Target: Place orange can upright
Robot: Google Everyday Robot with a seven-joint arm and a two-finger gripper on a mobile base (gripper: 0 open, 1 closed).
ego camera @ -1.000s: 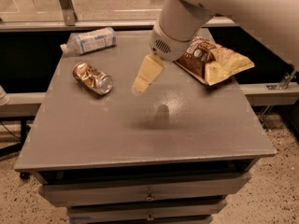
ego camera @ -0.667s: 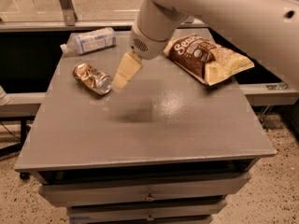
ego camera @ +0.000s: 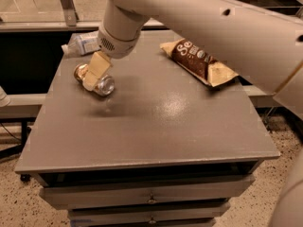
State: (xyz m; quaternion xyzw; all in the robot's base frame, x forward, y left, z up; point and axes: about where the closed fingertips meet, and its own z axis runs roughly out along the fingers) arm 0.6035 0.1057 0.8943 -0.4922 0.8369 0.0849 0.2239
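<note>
The orange can [ego camera: 105, 84] lies on its side on the left part of the grey table [ego camera: 165, 126], its silver end facing front right. My gripper [ego camera: 93, 77] hangs from the large cream arm [ego camera: 189, 18] and sits right over the middle of the can, covering part of it. I cannot tell whether it touches the can.
A clear plastic bottle with a pale label [ego camera: 81, 44] lies at the table's back left corner, partly behind the arm. A brown snack bag [ego camera: 199, 61] lies at the back right. Drawers are below the table's front edge.
The gripper has moved left and down from the middle of the table to directly over the can. The can, bottle and bag have not moved.
</note>
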